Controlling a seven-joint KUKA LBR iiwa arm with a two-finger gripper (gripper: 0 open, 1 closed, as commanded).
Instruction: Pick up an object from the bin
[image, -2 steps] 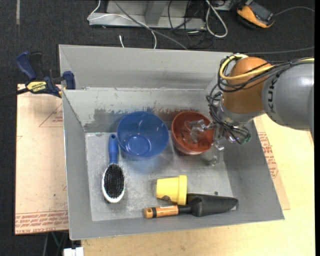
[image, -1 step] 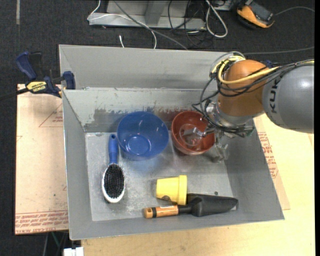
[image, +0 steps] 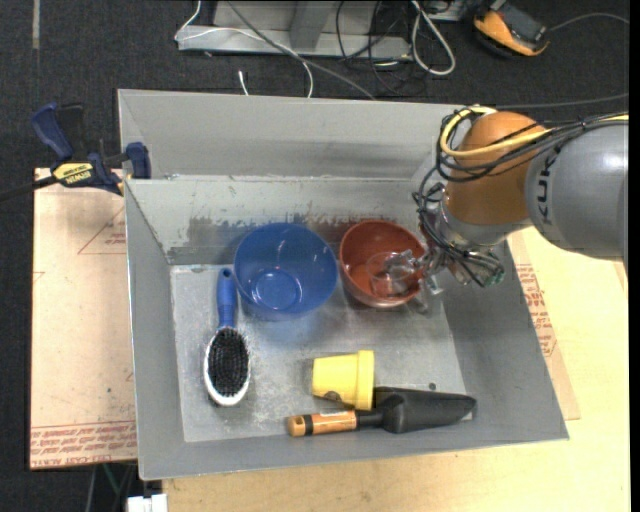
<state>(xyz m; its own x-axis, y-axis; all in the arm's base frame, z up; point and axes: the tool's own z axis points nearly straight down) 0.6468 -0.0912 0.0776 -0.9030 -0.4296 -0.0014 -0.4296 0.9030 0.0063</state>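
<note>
Grey metal bin (image: 300, 150), sloping walls, flat floor; a few loose things spread on it, none heaped.

Grey robot arm (image: 590, 190) enters from the right, with a rounded orange cover (image: 490, 180) and looped cables at the wrist, over the bin's far right corner.

Round blue plastic bowl (image: 285, 268), upright, far centre of the floor. Just right of it, rims touching or nearly so, is a round reddish-brown bowl (image: 365, 255), also upright, at far right.

Gripper (image: 408, 276) is low over the right half of the reddish-brown bowl, at or within its rim. Metal parts overlap the bowl's edge there. Cannot tell how far the pincer is open, nor whether it has hold of the bowl.

Black-headed hand tool with an orange-brown handle (image: 430, 410) lies flat along the near side, head to the right.

Hairbrush with a blue handle and a white oval head of black bristles (image: 228, 365) is on the left, handle pointing far, just beside the blue bowl.

Short yellow plastic cup (image: 345, 378) lies on its side, near centre, against the far side of the tool.
</note>
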